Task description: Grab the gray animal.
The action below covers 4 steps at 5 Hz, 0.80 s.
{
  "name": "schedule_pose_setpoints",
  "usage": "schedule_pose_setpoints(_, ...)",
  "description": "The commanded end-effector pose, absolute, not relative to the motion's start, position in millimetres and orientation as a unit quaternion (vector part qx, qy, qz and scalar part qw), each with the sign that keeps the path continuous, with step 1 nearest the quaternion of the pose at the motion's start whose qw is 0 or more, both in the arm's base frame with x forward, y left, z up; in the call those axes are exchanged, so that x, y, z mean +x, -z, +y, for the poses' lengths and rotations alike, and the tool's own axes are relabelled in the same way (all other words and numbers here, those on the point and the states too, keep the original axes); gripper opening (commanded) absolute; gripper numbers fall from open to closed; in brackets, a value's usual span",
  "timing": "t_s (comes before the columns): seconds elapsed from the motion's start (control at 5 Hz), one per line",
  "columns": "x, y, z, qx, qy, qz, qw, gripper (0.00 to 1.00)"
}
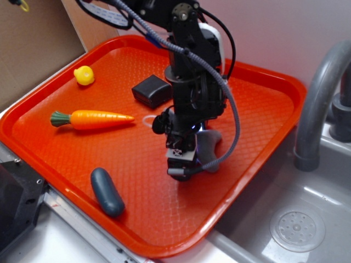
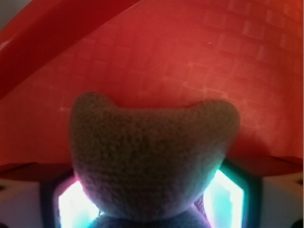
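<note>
The arm hides most of the gray animal [image 1: 210,147] in the exterior view; only its head shows beside the gripper [image 1: 184,163]. In the wrist view the gray animal [image 2: 154,161] is blurred, cut off below, and hides the fingers' inner faces, so their contact is uncertain.

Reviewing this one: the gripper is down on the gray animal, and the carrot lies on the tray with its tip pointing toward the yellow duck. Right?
Not quite. In the exterior view the carrot points its tip toward the gripper and gray animal, not the duck. The rest holds.
</note>
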<state>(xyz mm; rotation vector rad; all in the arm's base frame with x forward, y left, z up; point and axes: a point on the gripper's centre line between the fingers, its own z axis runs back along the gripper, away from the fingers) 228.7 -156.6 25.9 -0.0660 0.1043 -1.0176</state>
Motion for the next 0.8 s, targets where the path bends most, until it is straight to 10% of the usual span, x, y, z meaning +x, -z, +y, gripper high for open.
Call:
schedule_pose_setpoints(0.0, 220.4, -72.6, -130.9, 0.006, 0.449, 0.013, 0.893, 0.00)
schedule_pose_setpoints(0.6, 205.7, -183.0, -53.4, 0.055, 0.156, -0.004, 0.986, 0.00)
